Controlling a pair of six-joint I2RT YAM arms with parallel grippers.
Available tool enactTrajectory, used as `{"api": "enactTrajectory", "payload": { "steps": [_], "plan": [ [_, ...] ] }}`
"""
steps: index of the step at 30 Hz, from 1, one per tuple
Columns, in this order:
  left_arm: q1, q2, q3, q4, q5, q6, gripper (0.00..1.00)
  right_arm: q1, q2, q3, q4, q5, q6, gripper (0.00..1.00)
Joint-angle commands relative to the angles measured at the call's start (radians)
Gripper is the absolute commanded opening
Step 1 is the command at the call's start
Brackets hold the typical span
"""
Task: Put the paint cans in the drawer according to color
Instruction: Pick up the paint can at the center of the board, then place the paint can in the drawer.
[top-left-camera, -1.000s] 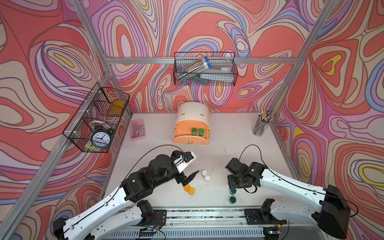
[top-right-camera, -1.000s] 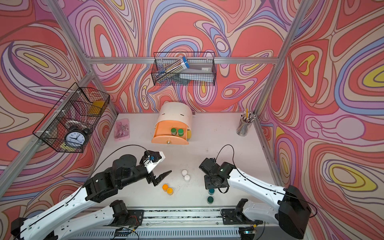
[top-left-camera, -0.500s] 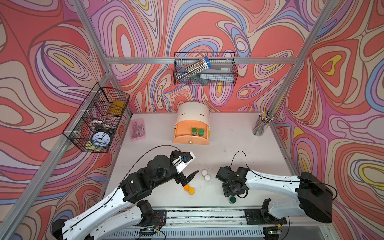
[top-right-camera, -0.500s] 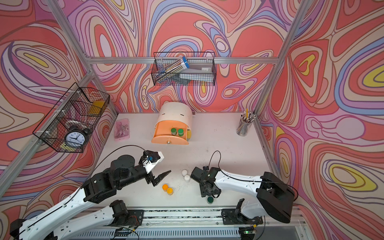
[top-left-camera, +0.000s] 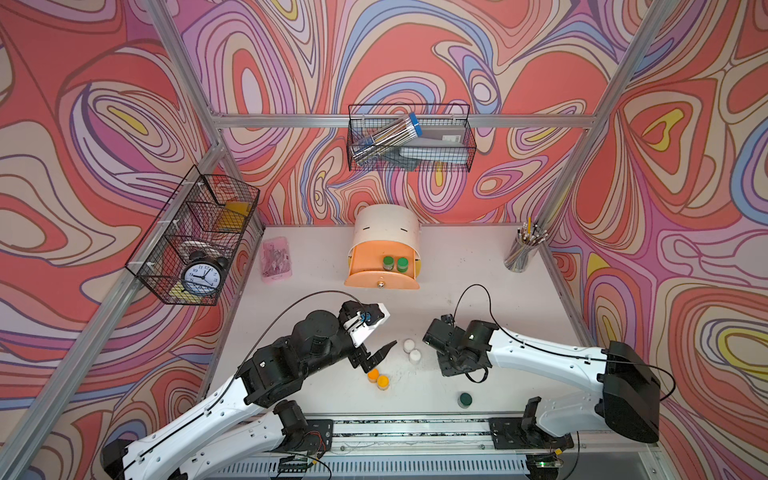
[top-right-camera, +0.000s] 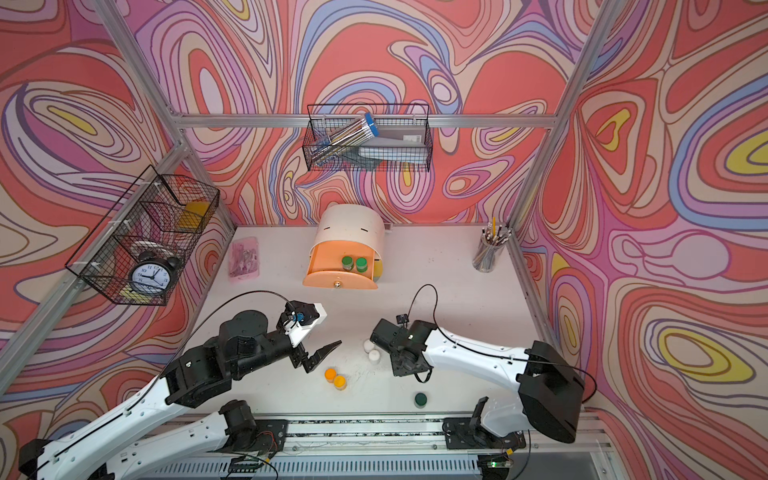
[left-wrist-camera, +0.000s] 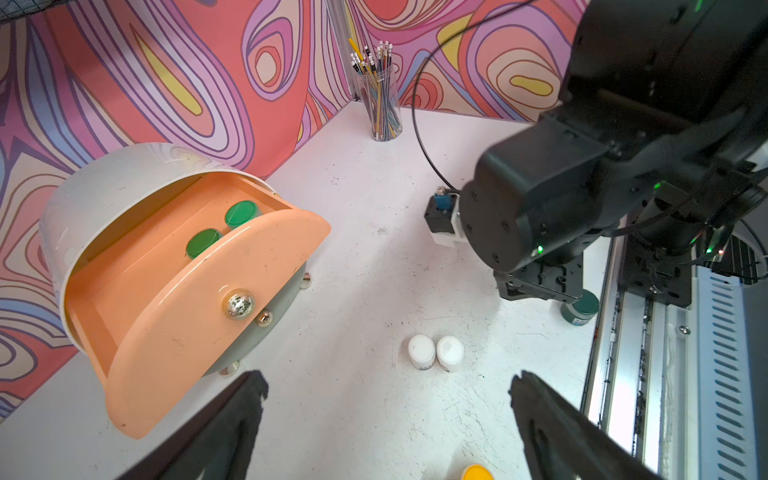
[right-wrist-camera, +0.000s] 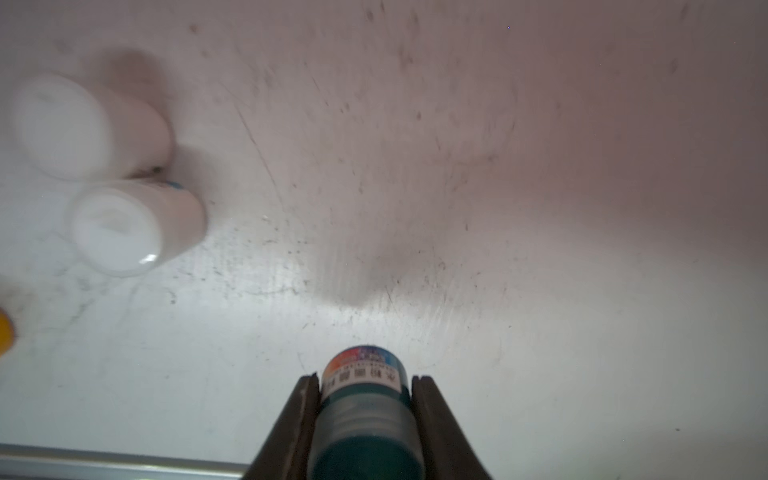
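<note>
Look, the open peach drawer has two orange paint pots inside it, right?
No. The two paint pots inside the open peach drawer are green, not orange, as the left wrist view shows.

- The right gripper (right-wrist-camera: 365, 380) pinches a teal paint can (right-wrist-camera: 365, 419) between its dark jaws.
- Two white paint cans (right-wrist-camera: 120, 226) sit touching each other, well apart from it, on the scuffed white table (right-wrist-camera: 519, 187).

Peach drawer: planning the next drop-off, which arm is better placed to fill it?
Right. The right end effector grips a teal can, matching the green cans in the peach drawer; the left end effector is open and empty.
</note>
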Motion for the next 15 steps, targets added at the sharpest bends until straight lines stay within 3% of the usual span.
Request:
{"api": "enactTrajectory", "payload": {
  "steps": [1, 10, 15],
  "plan": [
    [-0.005, -0.022, 0.020, 0.004, -0.016, -0.008, 0.99, -0.015, 0.049, 0.277, -0.122, 0.147, -0.148, 0.31],
    [-0.003, -0.128, 0.009, 0.035, -0.246, 0.018, 0.99, -0.109, 0.445, 1.108, -0.236, 0.127, -0.433, 0.31],
    [0.010, -0.162, -0.004, 0.058, -0.273, 0.028, 0.99, -0.143, 0.659, 1.415, -0.276, 0.024, -0.471, 0.31]
  ]
}}
